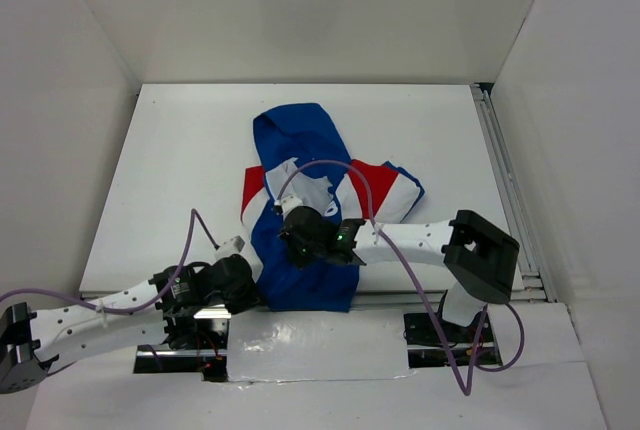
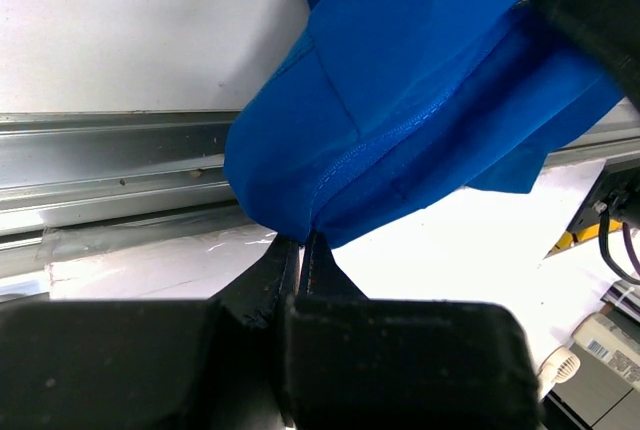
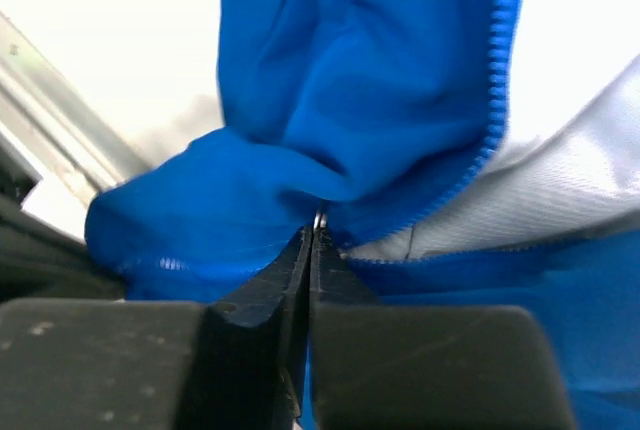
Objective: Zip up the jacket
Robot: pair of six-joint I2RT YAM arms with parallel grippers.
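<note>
The royal-blue jacket (image 1: pixel 300 135) lies in the middle of the table, hood to the far side, with red-and-white panels on both sides. Its lower end reaches the near table edge. My left gripper (image 1: pixel 255 290) (image 2: pixel 302 238) is shut on the bottom hem of the jacket (image 2: pixel 400 70), right below the closed zipper line (image 2: pixel 390 135). My right gripper (image 1: pixel 287 233) (image 3: pixel 316 230) is shut on a small silver zipper pull (image 3: pixel 319 218), where the open zipper teeth (image 3: pixel 497 100) meet. Pale lining (image 3: pixel 560 190) shows to the right of them.
A metal rail (image 2: pixel 110 150) runs along the near table edge under the jacket's hem. Another rail (image 1: pixel 505 180) lines the right side. The right arm's purple cable (image 1: pixel 320 165) arcs over the jacket. White walls close in the table on three sides.
</note>
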